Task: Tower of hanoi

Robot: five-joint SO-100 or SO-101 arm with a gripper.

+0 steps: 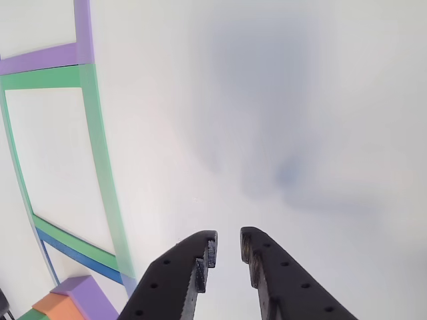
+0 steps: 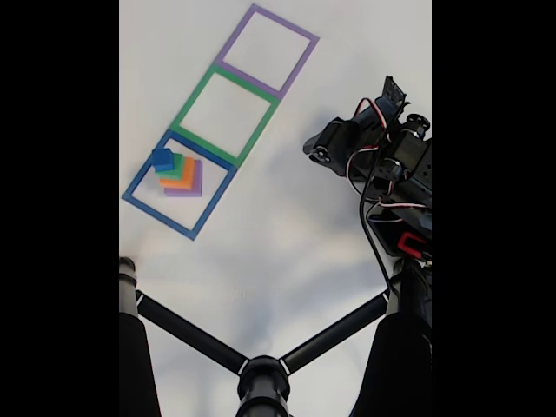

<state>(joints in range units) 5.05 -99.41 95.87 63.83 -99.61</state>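
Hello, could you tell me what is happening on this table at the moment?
A single robot arm is set up for a Tower of Hanoi with stacked coloured blocks. The stack, with purple at the bottom, then orange, green and a blue block on top, sits inside the blue taped square. The green square and purple square hold nothing. The gripper hangs over bare white table, jaws slightly apart and holding nothing, well away from the stack.

The white table (image 2: 287, 217) carried three taped square outlines in a row — purple (image 2: 267, 49), green (image 2: 225, 113) and blue (image 2: 177, 184). In the fixed view all lay left of the gripper (image 2: 314, 149); a stack of coloured blocks (image 2: 178, 174) sat inside the blue one — farthest from it.
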